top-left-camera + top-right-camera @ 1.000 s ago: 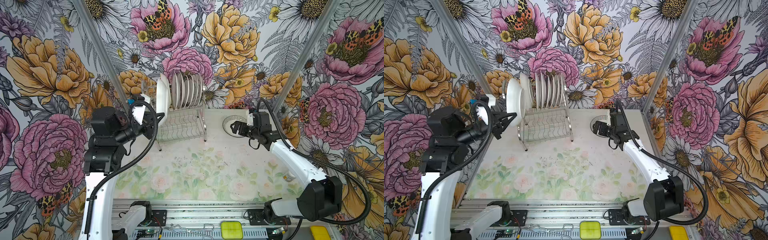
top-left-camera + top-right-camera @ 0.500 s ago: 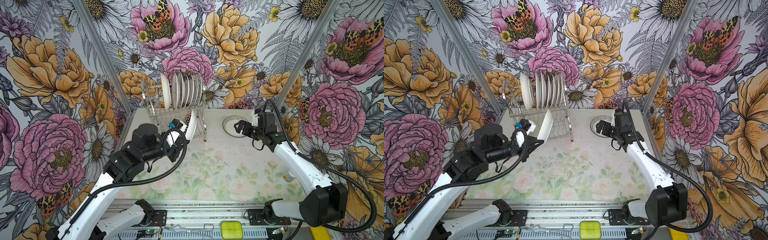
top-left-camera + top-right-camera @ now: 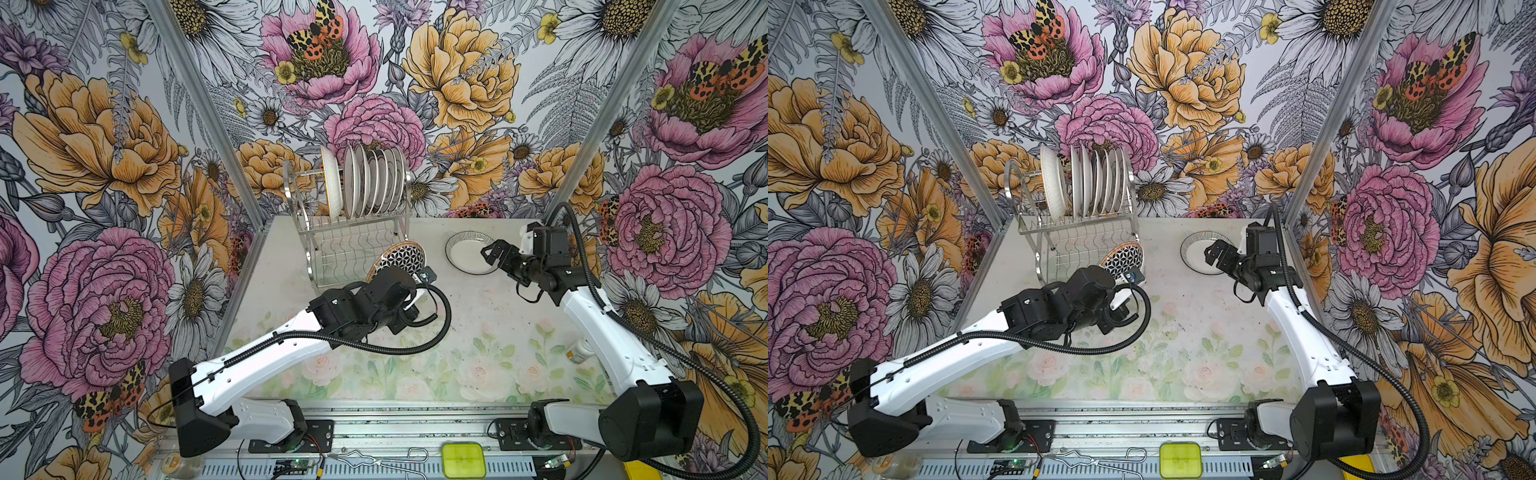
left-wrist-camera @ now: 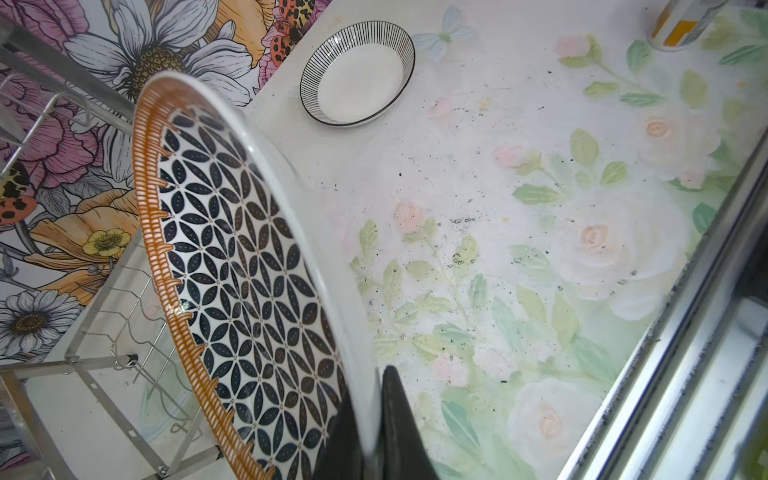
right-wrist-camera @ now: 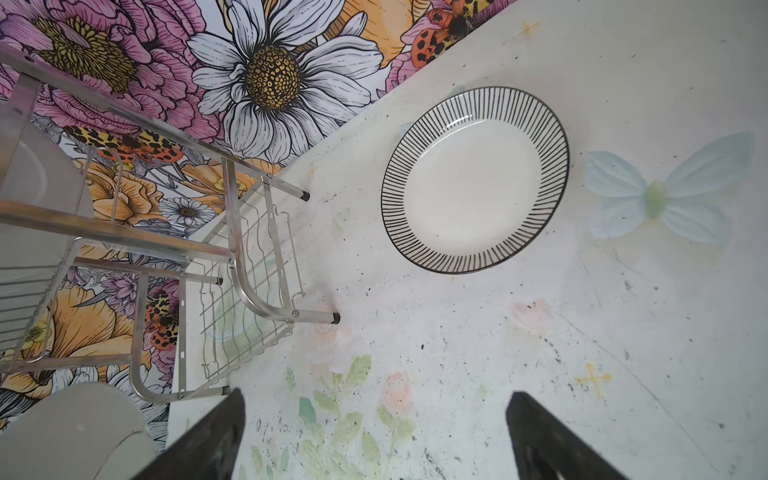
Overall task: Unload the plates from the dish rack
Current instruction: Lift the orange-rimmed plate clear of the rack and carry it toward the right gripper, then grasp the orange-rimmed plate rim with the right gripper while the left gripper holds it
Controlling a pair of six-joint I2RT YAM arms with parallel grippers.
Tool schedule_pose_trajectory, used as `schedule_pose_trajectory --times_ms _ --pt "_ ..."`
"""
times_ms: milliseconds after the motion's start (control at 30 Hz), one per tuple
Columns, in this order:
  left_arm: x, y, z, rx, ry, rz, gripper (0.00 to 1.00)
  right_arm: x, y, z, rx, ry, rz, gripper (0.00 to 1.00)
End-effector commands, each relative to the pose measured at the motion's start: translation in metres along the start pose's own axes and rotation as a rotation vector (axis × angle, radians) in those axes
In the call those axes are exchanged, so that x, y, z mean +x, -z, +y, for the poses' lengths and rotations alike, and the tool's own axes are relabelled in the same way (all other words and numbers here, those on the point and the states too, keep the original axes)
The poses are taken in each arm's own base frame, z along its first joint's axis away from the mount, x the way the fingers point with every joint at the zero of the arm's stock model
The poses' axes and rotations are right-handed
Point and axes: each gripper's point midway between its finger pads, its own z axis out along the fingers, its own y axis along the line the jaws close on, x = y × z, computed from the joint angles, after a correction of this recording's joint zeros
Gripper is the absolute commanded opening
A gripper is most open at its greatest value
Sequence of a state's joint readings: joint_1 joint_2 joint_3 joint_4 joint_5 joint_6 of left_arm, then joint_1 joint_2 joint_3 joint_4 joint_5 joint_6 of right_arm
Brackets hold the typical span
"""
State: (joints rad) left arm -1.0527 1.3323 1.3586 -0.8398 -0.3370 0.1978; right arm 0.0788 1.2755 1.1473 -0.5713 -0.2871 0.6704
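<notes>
**Q:** What has changed in the last second?
**A:** The left gripper was up beside the left end of the dish rack. It has swung down and across, and its patterned plate now hangs over the table at the rack's front right corner.

**Q:** How is the plate held?
**A:** On edge and tilted, decorated face toward the rack, with the fingers clamped tight on its rim. It is glossy white ceramic with a black petal lattice and an orange hatched border.

**Q:** And the rest?
**A:** The other plates stand upright in the shiny wire upper tier. The right gripper, jaws wide and empty, hovers near the striped plate, which lies flat on the table.
</notes>
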Motion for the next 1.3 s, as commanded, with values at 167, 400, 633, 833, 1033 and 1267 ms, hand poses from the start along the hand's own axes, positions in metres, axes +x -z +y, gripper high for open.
schedule_pose_trajectory --times_ms 167,400,633,833,1033,1267 --pt "-0.049 -0.016 0.008 -0.195 -0.100 -0.059 0.00 0.008 0.010 0.028 -0.120 0.003 0.057 0.98" --pt "-0.044 -0.047 -0.010 -0.188 -0.231 0.026 0.00 0.021 0.001 0.053 -0.192 0.045 0.147 0.93" --pt "-0.040 -0.065 -0.017 -0.178 -0.321 0.077 0.00 0.036 0.001 0.066 -0.233 0.069 0.193 0.88" --pt "-0.045 -0.075 -0.020 -0.172 -0.366 0.088 0.00 0.053 -0.013 0.070 -0.235 0.091 0.259 0.80" --pt "-0.047 -0.082 -0.019 -0.187 -0.388 0.102 0.00 0.074 -0.029 0.071 -0.207 0.111 0.317 0.72" --pt "-0.047 -0.086 -0.014 -0.185 -0.388 0.108 0.00 0.092 -0.038 0.066 -0.183 0.121 0.357 0.56"
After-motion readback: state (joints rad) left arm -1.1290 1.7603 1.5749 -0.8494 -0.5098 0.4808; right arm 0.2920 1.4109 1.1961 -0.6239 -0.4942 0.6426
